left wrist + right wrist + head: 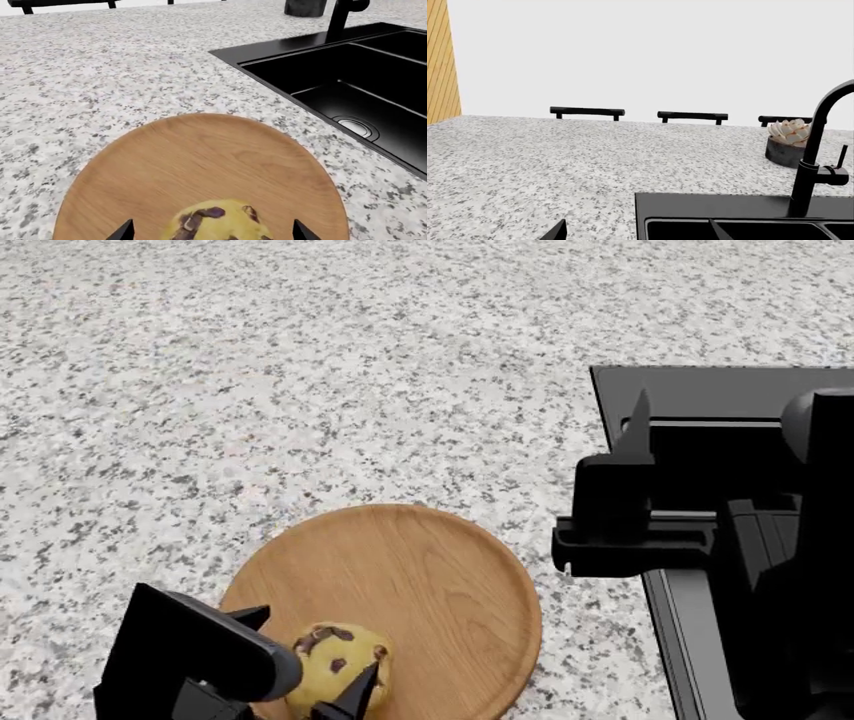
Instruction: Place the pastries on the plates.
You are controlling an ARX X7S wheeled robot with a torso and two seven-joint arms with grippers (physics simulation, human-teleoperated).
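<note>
The muffin (336, 668) is set on the wooden plate (427, 570), flanked by the left gripper (310, 665) with jaws apart, as for release; the right gripper (638, 425), jaws apart and empty, is held clear above the sink (694, 400).

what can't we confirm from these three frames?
- Left gripper contact with the muffin: head view, its own body hides it; left wrist view cuts the fingertips off.
- Blue plate, any other pastries: outside all views.
- Right gripper opening: right wrist view shows only the tips at the edge.
</note>
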